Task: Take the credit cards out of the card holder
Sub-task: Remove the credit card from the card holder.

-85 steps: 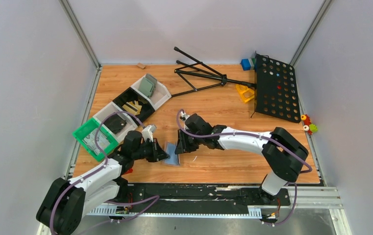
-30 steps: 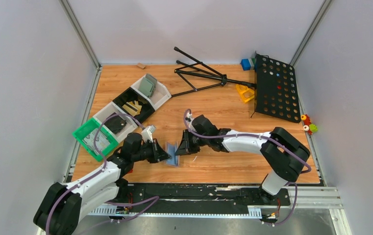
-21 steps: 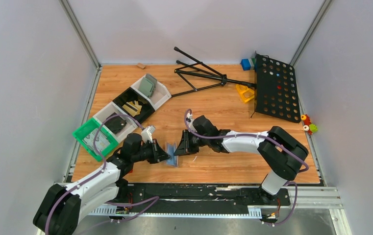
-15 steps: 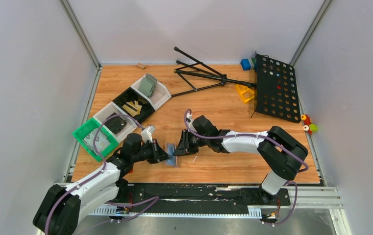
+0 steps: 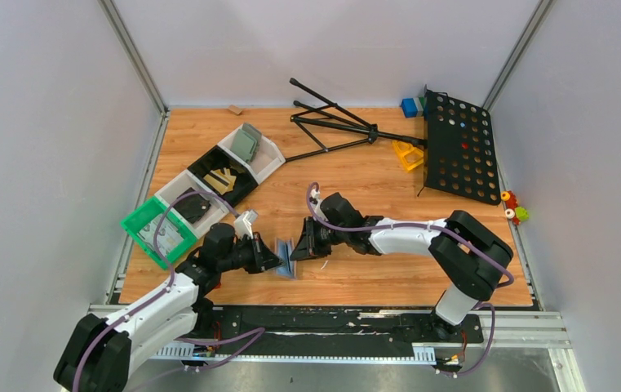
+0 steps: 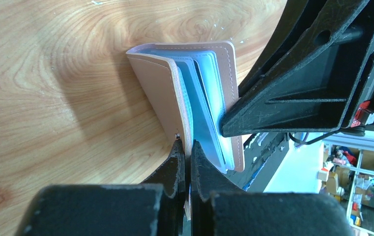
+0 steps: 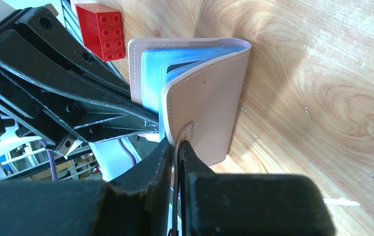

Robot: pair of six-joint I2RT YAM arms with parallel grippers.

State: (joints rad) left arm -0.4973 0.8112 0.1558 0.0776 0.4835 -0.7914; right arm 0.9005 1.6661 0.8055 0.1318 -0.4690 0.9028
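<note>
Lower centre, top view: your left jaws clamp one tan cover of the card holder [image 5: 287, 258], your right jaws the other, standing it on edge on the desk [image 5: 372, 171], apparently spread to bare its pockets; no cards show.

Count from the overhead view. Robot arms: two, left arm [image 5: 156, 302] and right arm [image 5: 409, 235]. Card holder [image 5: 285, 256]: one, lower centre. Bins in a diagonal row at centre left: four, namely a green bin [image 5: 142, 243], a black bin [image 5: 209, 163], a lower white bin [image 5: 168, 186] and an upper white bin [image 5: 271, 162]. Black folding stand [image 5: 331, 122]: one, top centre. Black perforated board [image 5: 458, 147]: one, upper right. Red toy brick [image 7: 101, 32]: one, upper left of the right wrist view.
</note>
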